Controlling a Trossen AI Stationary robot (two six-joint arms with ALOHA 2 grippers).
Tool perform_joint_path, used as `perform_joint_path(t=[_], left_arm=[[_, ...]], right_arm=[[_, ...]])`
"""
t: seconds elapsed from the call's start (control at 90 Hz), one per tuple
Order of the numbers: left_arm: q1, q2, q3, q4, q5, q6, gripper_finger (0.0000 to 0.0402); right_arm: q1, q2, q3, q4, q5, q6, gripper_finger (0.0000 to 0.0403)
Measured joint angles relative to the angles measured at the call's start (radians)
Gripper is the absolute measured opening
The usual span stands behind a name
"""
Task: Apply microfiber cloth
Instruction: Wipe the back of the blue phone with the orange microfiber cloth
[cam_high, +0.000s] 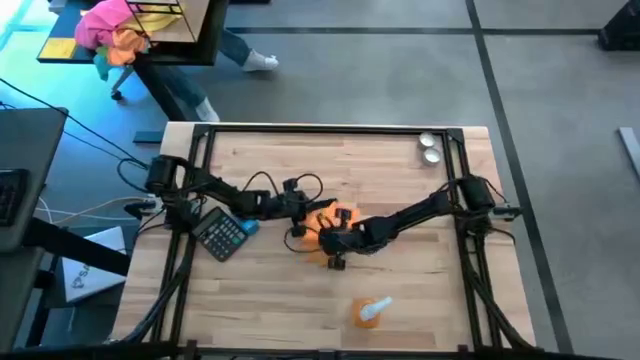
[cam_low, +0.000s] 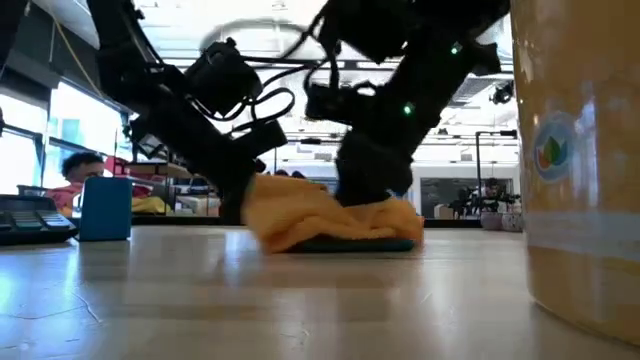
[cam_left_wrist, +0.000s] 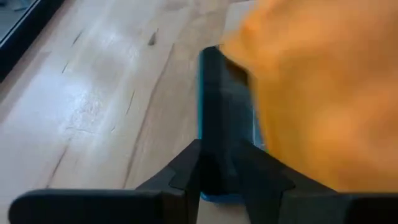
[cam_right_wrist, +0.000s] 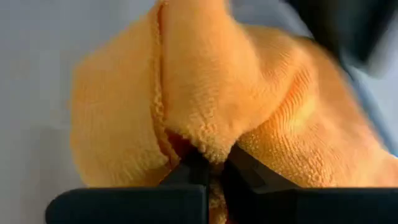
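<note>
The orange microfiber cloth (cam_high: 325, 224) lies bunched at the table's middle, draped over a flat dark object with a blue rim (cam_left_wrist: 219, 106) that rests on the wood (cam_low: 350, 244). My left gripper (cam_high: 300, 213) reaches in from the left and is shut on that flat object. My right gripper (cam_high: 336, 243) comes from the right and is shut on the cloth (cam_right_wrist: 205, 93). In the low view both grippers stand down at the cloth (cam_low: 330, 215), left gripper (cam_low: 240, 200), right gripper (cam_low: 372, 190). My left gripper pinches the near end of the flat dark object (cam_left_wrist: 221, 163) between its two fingers, coming in low from the table's left. The object lies flat on the table, its far part hidden under the cloth. My right gripper pinches a raised fold of the cloth (cam_right_wrist: 209, 147) between its two fingers, coming down at a slant from the table's right. Several layers are gathered there. The rest of the cloth spreads slack over the flat object.
A black calculator (cam_high: 222, 236) and a small blue box (cam_high: 248, 228) sit left of the cloth. A spray bottle with orange liquid (cam_high: 370, 312) stands near the front edge. Two small silver discs (cam_high: 430, 148) rest at the far right. A pink-and-orange bundle (cam_high: 115, 35) is off the table.
</note>
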Motion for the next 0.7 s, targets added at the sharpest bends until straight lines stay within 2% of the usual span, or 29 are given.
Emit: perform_joint_path(t=[0.089,0.211,0.322,0.411,0.5,0.589,0.7], left_arm=[[0.001,0.0,-0.001,0.008,0.017,0.003,0.0069],[0.0,0.0,-0.003,0.016,0.017,-0.012,0.0061],[-0.001,0.0,-0.003,0.016,0.019,-0.018,0.0054],[-0.001,0.0,-0.003,0.016,0.021,-0.024,0.005],[-0.001,0.0,-0.003,0.015,0.022,-0.032,0.0047],[-0.001,0.0,-0.003,0.014,0.022,-0.031,0.0044],[-0.001,0.0,-0.003,0.007,0.024,-0.026,0.004]], right_arm=[[-0.013,-0.004,-0.002,-0.076,0.087,0.09,0.0],[-0.014,-0.001,-0.006,-0.032,0.105,0.123,0.0],[0.0,0.011,-0.007,0.128,0.08,0.043,0.0],[0.012,0.011,-0.007,0.269,0.029,-0.029,0.0],[0.018,0.011,-0.006,0.334,-0.039,-0.062,0.0],[0.027,0.011,-0.005,0.289,-0.024,-0.058,0.0],[0.042,0.003,-0.005,0.087,0.117,0.06,0.0]])
